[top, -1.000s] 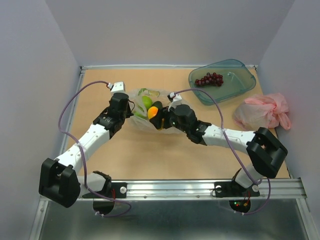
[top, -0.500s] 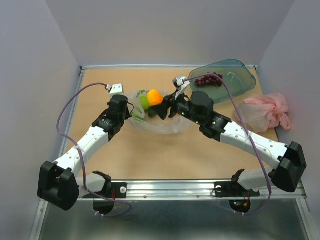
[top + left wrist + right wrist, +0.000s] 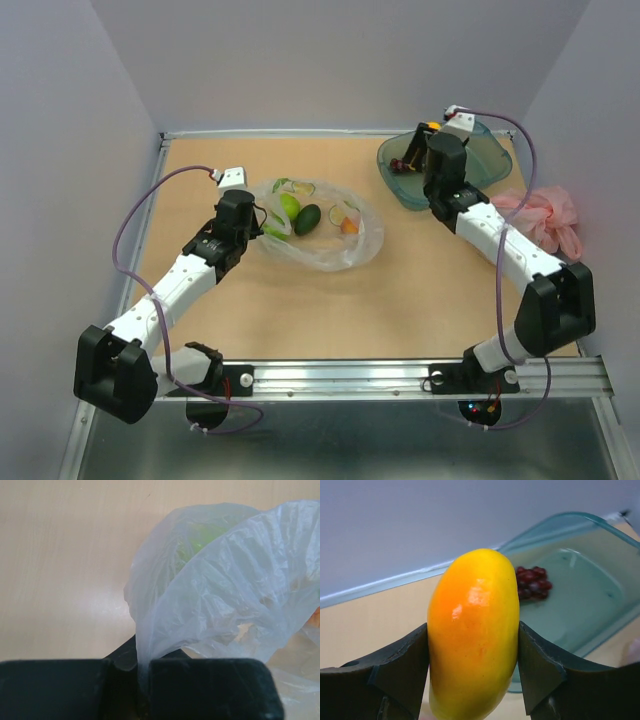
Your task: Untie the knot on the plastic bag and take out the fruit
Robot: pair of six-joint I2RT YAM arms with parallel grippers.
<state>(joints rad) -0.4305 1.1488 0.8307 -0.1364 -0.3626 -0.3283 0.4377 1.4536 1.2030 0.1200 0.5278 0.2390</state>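
The clear plastic bag (image 3: 325, 245) lies open at mid-table. It holds a light green fruit (image 3: 290, 205), a dark green fruit (image 3: 308, 218) and a small orange fruit (image 3: 349, 226). My left gripper (image 3: 262, 226) is shut on the bag's left edge; in the left wrist view the film (image 3: 225, 595) runs down between its jaws (image 3: 142, 667). My right gripper (image 3: 427, 140) is shut on the orange-yellow mango (image 3: 472, 635) and holds it over the near-left edge of the teal tray (image 3: 580, 605). The purple grapes (image 3: 532, 582) lie in the tray.
The teal tray (image 3: 475, 160) stands at the back right. A pink plastic bag (image 3: 530, 222) lies right of it against the right wall. Walls close in the table at the back and on both sides.
My right gripper has lifted the mango out of the bag and carried it back and right to the tray. The left gripper still holds the bag, which has sagged flatter.
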